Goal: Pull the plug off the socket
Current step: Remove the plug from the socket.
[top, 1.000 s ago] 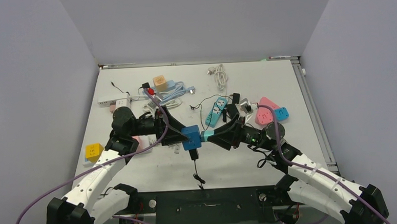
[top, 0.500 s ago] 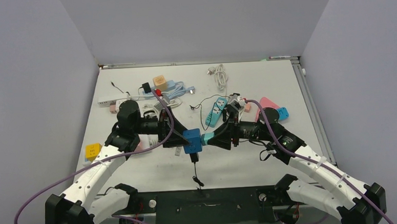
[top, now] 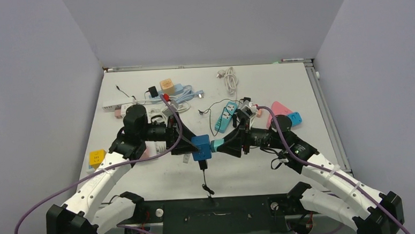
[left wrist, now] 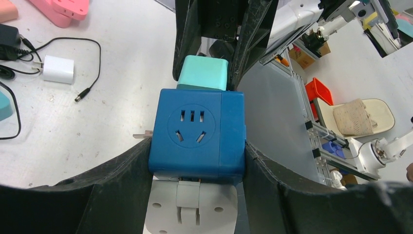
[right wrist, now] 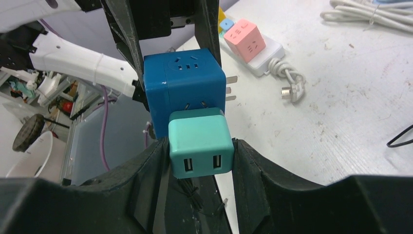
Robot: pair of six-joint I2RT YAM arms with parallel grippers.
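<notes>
A blue cube socket (top: 201,148) is held above the table between the two arms. My left gripper (left wrist: 197,161) is shut on it (left wrist: 197,136), one finger on each side. A teal USB plug (top: 215,145) sits seated in the cube's right face. My right gripper (right wrist: 199,146) is shut on that teal plug (right wrist: 199,144), its two USB ports facing the right wrist camera. The blue cube (right wrist: 184,87) shows right behind the plug, with bare prongs sticking out of its side. A black cord (top: 203,176) hangs from the cube's underside.
Behind the arms lie a light blue power strip (top: 225,116), pink sockets (top: 278,116), a white coiled cable (top: 230,79), a white strip with an orange cube (top: 167,87), a yellow cube (top: 97,157) at left, a white charger (left wrist: 57,69) and thin black wires.
Both grippers have stayed in about the same place with the cube and plug between them; the plug still sits in the cube. Little has moved in the last half second.
</notes>
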